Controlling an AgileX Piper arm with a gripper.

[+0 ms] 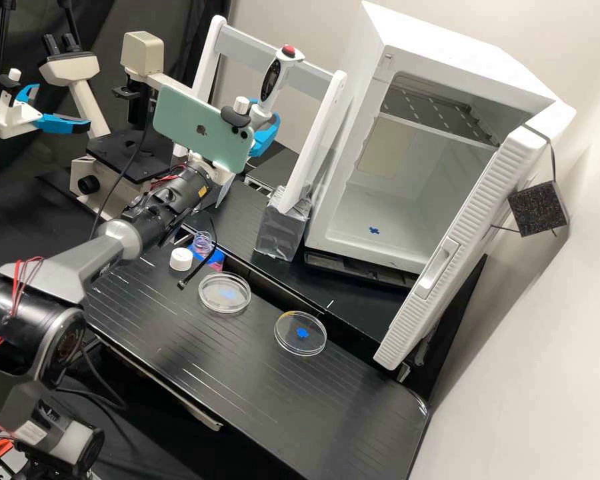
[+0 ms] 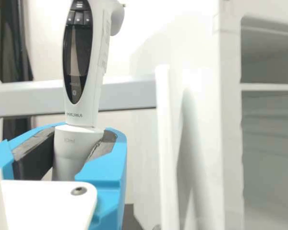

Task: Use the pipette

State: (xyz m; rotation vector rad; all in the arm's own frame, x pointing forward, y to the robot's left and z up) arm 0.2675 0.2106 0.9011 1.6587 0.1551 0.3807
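And there's the pipette (image 1: 282, 67), up in the air and clamped in the gripper (image 1: 265, 127), the blue fingers closed on its pale lower body, one dark pad to each side! In the high view its red button tops it off, with the dark display running down the front; in the wrist view the body leans slightly. It's between the white uprights of the stand (image 1: 315, 143), as the high view has it, the grey crossbar (image 1: 247, 49) behind. Alongside the gripper, a mint-green phone (image 1: 190, 127) rides on the arm. Down to the black bench (image 1: 200, 353), and near its far edge sit two round clear dishes: one (image 1: 221, 305) closer to the white cap (image 1: 181, 259), the other (image 1: 293, 348) farther along toward the right-hand corner, each showing a blue patch. Just beside that cap, a small container of pink liquid (image 1: 215, 265) on blue. Beyond the far edge, the white cabinet (image 1: 343, 220) stands with its door (image 1: 470, 233) wide open, and over on the other side, a microscope (image 1: 142, 53)!
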